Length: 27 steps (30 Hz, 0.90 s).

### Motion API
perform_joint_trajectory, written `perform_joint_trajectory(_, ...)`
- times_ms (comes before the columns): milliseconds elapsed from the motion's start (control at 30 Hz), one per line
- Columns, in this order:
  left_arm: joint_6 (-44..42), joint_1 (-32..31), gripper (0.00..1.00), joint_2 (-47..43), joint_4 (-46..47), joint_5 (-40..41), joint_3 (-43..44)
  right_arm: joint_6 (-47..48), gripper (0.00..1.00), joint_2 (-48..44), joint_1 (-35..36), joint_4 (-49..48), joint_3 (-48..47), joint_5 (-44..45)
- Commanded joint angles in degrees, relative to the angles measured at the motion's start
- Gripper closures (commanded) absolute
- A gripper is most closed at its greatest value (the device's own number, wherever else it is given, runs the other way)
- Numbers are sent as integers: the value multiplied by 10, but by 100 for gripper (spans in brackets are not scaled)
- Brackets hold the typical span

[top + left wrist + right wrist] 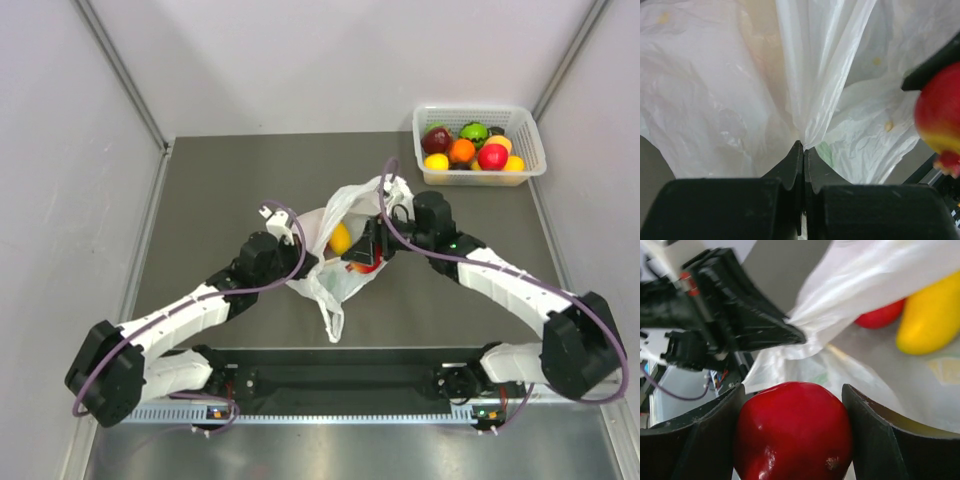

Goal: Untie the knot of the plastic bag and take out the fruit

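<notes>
The plastic bag [330, 285] lies open at mid-table, white and crinkled. My left gripper [300, 262] is shut on a fold of the bag's edge [815, 75], with the film pinched right at its tips [804, 147]. My right gripper [794, 387] reaches into the bag's mouth, both fingers pressed against the sides of a glossy red fruit [792, 432]. In the left wrist view that red fruit [940, 117] sits at the right edge. Deeper in the bag lie a yellow oblong fruit [930, 320] and another red fruit [882, 315]. From above, the yellow fruit [340, 239] shows beside my right gripper [366, 255].
A white basket [530, 130] at the table's back right holds several fruits, among them a dark red apple [436, 139] and a green fruit [474, 131]. Grey walls close in the table on both sides. The two arms meet over the bag.
</notes>
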<state>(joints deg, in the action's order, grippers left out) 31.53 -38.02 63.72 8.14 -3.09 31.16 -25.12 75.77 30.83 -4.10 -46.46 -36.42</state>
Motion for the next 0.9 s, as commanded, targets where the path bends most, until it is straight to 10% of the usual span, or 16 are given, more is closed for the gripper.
perform_joint_trajectory(0, -16, 3, 100, 18, 12, -2, 36, 79, 97, -49, -3, 72, -10, -59)
perform_joint_trajectory(500, -12, 4, 100, 22, -9, -15, 29, 143, 100, -130, -6, 109, -78, -139)
perform_joint_trajectory(867, -12, 3, 100, 2, -9, -7, 19, 105, 100, -126, -153, 57, -189, 254)
